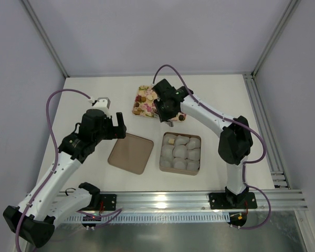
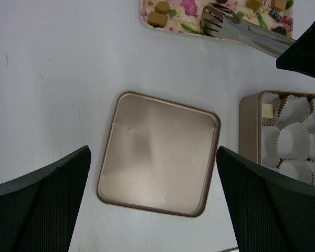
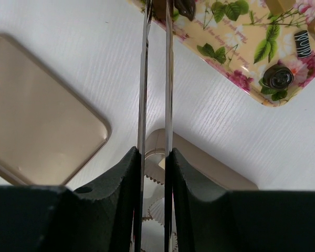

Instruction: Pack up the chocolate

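1. The right jaws clench long steel tongs (image 3: 156, 79), tips over the floral rectangular tray (image 3: 236, 37).
2. Brown and golden chocolate (image 3: 279, 77) lies on this tray; one piece sits in the tan cup-lined box (image 1: 161, 157).
3. The left jaws are released above the tan square lid (image 2: 157, 152).

The top camera looks steeply down from above and behind the arm bases (image 1: 233, 199) at its lower edge. Both wrist cameras face down close over the table (image 2: 52, 79), the right along its tongs (image 3: 156, 79), sharing the tan lid (image 2: 158, 153), box (image 2: 249, 123) corner and floral tray (image 2: 174, 27) edge.
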{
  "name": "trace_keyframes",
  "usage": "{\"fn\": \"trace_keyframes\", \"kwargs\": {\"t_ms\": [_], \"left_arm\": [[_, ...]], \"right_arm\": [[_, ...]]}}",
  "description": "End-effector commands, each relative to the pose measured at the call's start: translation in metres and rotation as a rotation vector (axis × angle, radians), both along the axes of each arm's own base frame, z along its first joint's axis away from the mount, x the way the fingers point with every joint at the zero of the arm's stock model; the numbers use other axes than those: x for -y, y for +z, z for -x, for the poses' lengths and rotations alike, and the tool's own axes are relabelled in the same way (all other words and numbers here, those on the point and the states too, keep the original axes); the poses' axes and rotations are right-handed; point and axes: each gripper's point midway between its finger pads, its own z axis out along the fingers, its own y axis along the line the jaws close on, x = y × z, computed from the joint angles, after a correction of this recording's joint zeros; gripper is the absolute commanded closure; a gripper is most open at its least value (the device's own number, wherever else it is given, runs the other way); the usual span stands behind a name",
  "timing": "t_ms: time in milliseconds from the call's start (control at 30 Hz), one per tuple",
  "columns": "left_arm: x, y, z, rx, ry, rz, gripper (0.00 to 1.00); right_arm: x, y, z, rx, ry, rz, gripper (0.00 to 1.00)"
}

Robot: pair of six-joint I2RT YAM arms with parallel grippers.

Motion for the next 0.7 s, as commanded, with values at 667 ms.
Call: {"fn": "trace_keyframes", "kwargs": {"t_ms": [667], "left_arm": [[0.001,0.018,-0.005,0.044,0.006,0.024,0.00]], "right_arm": [[0.023,0.112,0.012,0.211,-0.060,-0.196,0.76]]}}
